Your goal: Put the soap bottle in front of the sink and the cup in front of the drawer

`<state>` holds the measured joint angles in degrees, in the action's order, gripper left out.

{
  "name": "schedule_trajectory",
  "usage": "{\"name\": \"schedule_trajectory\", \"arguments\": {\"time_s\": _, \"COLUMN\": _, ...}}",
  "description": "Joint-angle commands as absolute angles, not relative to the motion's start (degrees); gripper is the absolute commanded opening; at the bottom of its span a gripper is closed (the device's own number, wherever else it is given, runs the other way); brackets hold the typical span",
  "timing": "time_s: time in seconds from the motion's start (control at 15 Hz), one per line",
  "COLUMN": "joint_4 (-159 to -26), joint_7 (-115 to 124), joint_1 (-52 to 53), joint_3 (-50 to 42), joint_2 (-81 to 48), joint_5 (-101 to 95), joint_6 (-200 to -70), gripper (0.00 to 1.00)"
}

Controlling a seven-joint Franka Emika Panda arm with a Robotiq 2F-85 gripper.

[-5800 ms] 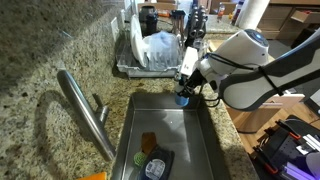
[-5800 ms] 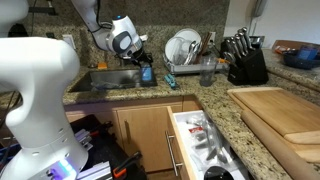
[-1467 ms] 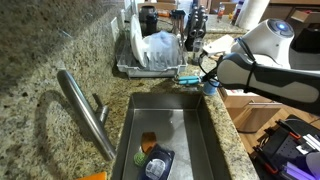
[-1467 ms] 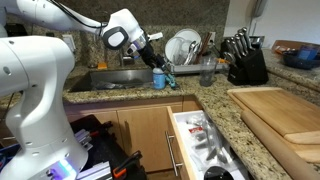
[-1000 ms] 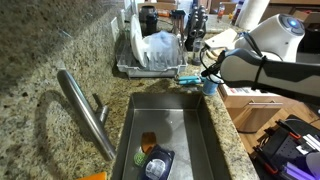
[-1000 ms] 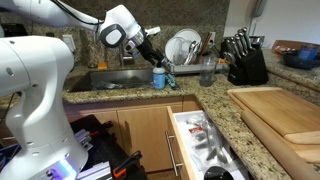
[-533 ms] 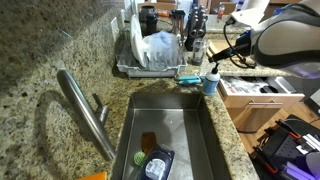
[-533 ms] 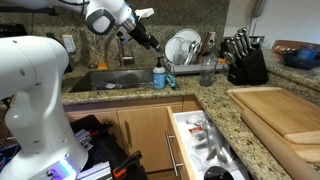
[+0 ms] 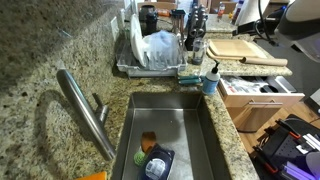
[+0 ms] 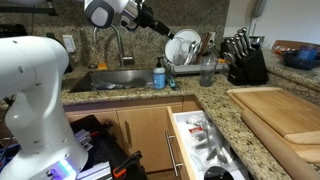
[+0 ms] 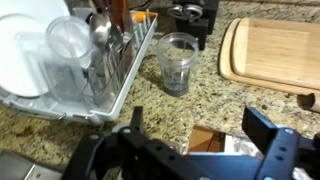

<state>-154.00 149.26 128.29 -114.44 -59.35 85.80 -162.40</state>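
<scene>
My tool [image 11: 195,120] hangs empty, spread wide.
Below it the cup [image 11: 177,62] stands beside the dish rack [image 11: 118,85]; the soap bottle [image 9: 211,80] stands on the surface [image 9: 40,60] at the sink [image 9: 205,125] corner.

In my wrist view the gripper [image 11: 200,135] is a dark blur cropped by the bottom edge, and the dish rack [image 11: 128,68] runs off left. In an exterior view the sink [image 9: 185,125] is cut at the bottom (its contents too small for me to name).
</scene>
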Motion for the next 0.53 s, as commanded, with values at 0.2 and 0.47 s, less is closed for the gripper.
{"name": "schedule_trajectory", "arguments": {"time_s": 0.2, "joint_4": -153.7, "joint_7": 148.1, "joint_1": 124.3, "joint_3": -115.3, "joint_2": -61.1, "joint_5": 88.4, "joint_6": -160.1, "gripper": 1.0}}
{"name": "schedule_trajectory", "arguments": {"time_s": 0.47, "joint_4": -152.1, "joint_7": 141.5, "joint_1": 126.9, "joint_3": -115.8, "joint_2": -58.8, "joint_5": 90.2, "joint_6": -157.8, "gripper": 1.0}}
